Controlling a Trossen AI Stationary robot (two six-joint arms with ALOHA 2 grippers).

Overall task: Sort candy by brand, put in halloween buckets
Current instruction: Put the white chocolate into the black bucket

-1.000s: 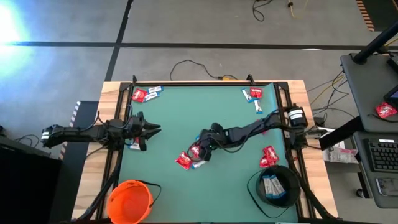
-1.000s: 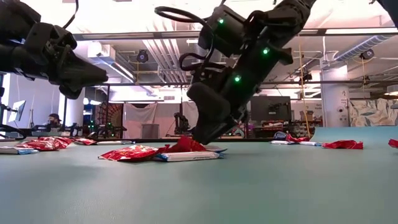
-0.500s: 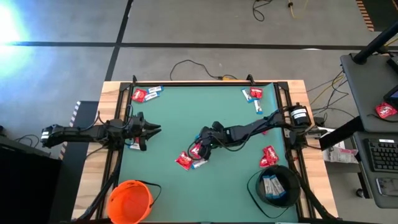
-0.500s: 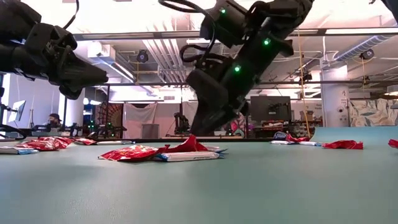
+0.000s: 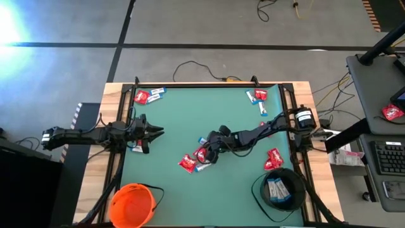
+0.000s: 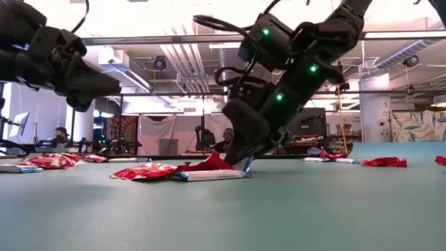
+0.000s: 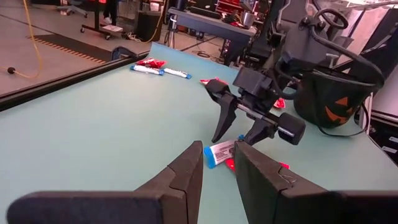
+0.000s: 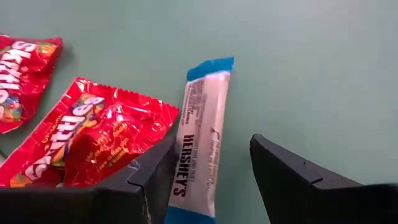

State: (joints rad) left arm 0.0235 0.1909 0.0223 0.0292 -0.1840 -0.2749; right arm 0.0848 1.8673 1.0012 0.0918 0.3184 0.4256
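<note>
While right hand (image 8: 208, 180) straddles, white candy (image 8: 200, 143) between

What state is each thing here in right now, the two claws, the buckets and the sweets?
Right gripper: open, fingers either side of the blue-and-white bar.
Left gripper: raised at the table's left edge, holding nothing.
Black bucket: upright, blue-and-white bars inside.
Orange bucket: upright.
Red packets: loose on the mat.

A green mat (image 5: 209, 107) covers the wooden desk (image 5: 107, 95). A black cable (image 5: 190, 66) trails over the grey floor (image 5: 63, 63) beyond its far edge. To the right, a grey side desk (image 5: 373, 82) carries a keyboard (image 5: 389, 161).
</note>
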